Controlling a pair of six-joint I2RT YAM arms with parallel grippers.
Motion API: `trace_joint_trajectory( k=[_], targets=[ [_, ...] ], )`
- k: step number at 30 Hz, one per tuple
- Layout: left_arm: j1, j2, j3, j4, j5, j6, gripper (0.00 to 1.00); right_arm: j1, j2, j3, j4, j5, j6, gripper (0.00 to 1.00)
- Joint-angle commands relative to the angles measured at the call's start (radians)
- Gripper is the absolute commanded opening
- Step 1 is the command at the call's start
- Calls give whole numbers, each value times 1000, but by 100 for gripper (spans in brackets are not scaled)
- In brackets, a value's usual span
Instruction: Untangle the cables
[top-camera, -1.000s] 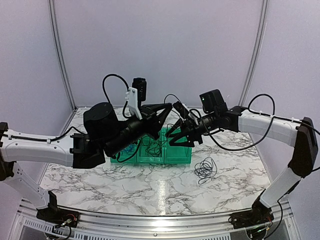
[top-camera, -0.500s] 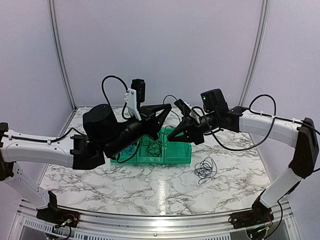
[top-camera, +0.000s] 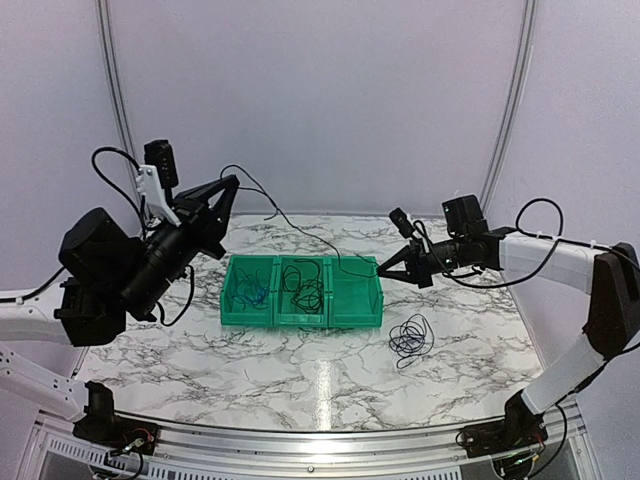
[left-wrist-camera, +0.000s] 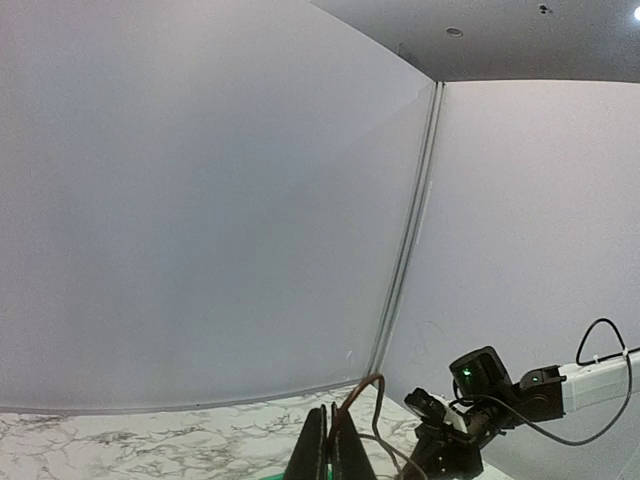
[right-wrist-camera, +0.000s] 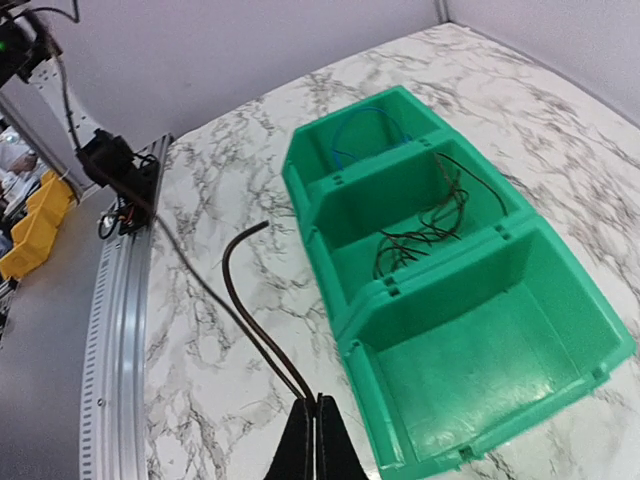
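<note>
We are holding one thin black cable (top-camera: 300, 230) in the air between both arms. Our left gripper (top-camera: 232, 183) is raised high over the left side of the counter (top-camera: 200, 370), and its fingers are clenching one end of that cable. In the left wrist view the two fingers (left-wrist-camera: 318, 455) are pressing together, with the cable (left-wrist-camera: 365, 388) curling up out of them. From there the cable is sloping down to the right, passing above the green bin (top-camera: 300, 322).

Our right gripper (top-camera: 383, 273) is hovering just beside the bin's right end, and it too is clamping the cable. In the right wrist view the fingertips (right-wrist-camera: 318, 440) are meeting on the cable (right-wrist-camera: 262, 340). The strand is bending up and to the left from them, over the counter (right-wrist-camera: 210, 300) and beside the bin (right-wrist-camera: 470, 370).

The other cables are lying below, apart from both grippers. A blue cable (top-camera: 252, 292) is sitting in the bin's left compartment, and the right wrist view shows it in the far compartment (right-wrist-camera: 370, 128). A tangle of black cables (top-camera: 303, 290) is resting in the middle compartment (right-wrist-camera: 425, 232). A coiled black cable (top-camera: 410, 338) is lying on the counter in front of the bin's right end, well below the right gripper.
</note>
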Motion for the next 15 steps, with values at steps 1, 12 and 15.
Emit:
trace_joint_trajectory(
  k=[1, 12, 15],
  targets=[
    [-3, -75, -52, -75, -147, 78, 0, -76, 8, -16, 41, 123, 60, 0],
    [-3, -134, -66, -182, -255, 77, 0, -136, -4, -20, 84, 304, 115, 0],
    [-3, -137, -65, -204, -303, 78, 0, -155, 13, -11, 69, 342, 118, 0]
  ],
)
